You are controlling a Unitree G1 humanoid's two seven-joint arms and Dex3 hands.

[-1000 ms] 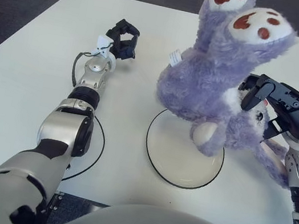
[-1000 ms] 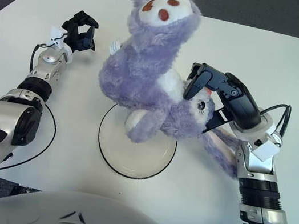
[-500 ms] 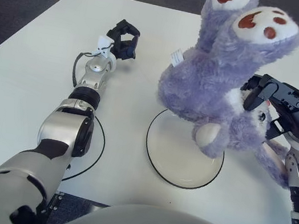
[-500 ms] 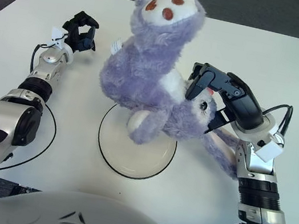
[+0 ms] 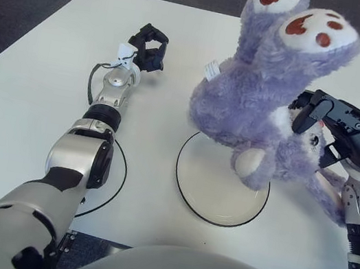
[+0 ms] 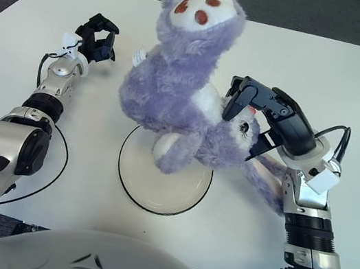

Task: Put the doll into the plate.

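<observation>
Above the plate [image 5: 214, 200], right hand [image 5: 338, 127] fingers clasp the upturned doll [image 5: 263, 100], partly hiding its face.

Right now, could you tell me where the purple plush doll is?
The purple plush doll hangs upside down at centre-right, gripped by the right hand, over the plate's far right edge.

Paired head views, downward over table [image 5: 25, 100]

Doll [image 5: 256, 99] fluffy purple plush; plate [image 5: 215, 189] smooth, glossy; table [image 5: 28, 87] matt white.
</observation>
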